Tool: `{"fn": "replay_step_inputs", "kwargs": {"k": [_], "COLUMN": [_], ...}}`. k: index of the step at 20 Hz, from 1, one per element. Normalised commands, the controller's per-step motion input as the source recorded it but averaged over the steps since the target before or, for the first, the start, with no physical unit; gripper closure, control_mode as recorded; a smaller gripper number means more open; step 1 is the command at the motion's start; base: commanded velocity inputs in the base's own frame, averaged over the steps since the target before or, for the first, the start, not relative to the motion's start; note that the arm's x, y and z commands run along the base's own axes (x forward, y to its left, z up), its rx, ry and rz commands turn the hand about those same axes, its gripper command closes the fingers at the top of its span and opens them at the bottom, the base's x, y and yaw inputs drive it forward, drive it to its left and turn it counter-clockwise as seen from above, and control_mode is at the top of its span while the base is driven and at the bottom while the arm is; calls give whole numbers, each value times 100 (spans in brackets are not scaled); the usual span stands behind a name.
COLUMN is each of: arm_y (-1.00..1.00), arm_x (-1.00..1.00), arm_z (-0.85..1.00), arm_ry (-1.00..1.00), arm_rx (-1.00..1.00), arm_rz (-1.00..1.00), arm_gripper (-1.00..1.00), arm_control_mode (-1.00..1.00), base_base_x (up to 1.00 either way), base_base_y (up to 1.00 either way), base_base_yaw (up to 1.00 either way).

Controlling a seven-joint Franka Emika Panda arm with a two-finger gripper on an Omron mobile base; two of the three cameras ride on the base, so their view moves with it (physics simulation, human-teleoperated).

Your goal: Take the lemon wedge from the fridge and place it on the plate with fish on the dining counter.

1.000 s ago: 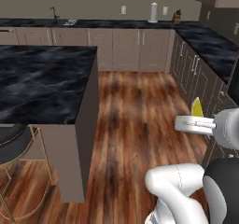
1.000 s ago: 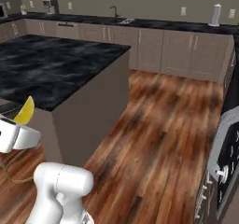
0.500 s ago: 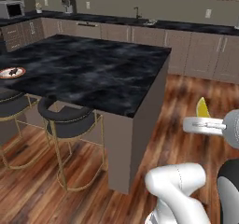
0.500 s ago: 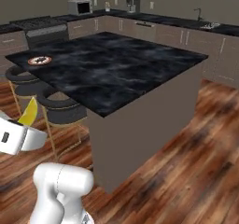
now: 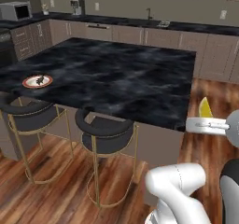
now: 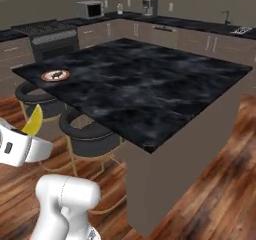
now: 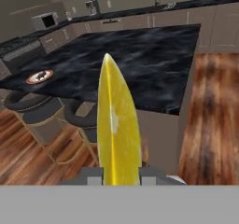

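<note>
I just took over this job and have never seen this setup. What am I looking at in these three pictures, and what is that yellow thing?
A white robot arm rides on a driving base in a simulated kitchen. Two pictures come from cameras on the base, behind the arm to its left and right. The third comes from a camera on the hand, looking along the gripper. The yellow thing is the lemon wedge, pinched between the fingers. Ahead is the dining counter, a black marbled island with two stools beside it. On its far left part sits the plate with fish, where the wedge should go.
</note>
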Motion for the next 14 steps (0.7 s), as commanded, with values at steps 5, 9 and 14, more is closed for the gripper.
{"fn": "replay_step_inputs", "kwargs": {"k": [5, 9, 14], "arm_y": [0, 0, 0], "arm_x": [0, 0, 0], "arm_z": [0, 0, 0], "arm_ry": [0, 0, 0], "arm_rx": [0, 0, 0], "arm_rz": [0, 0, 0], "arm_gripper": [100, 100, 100], "arm_control_mode": [100, 100, 100], "base_base_x": [77, 7, 30], "base_base_y": [100, 100, 100], "base_base_yaw": [-28, -42, -40]}}
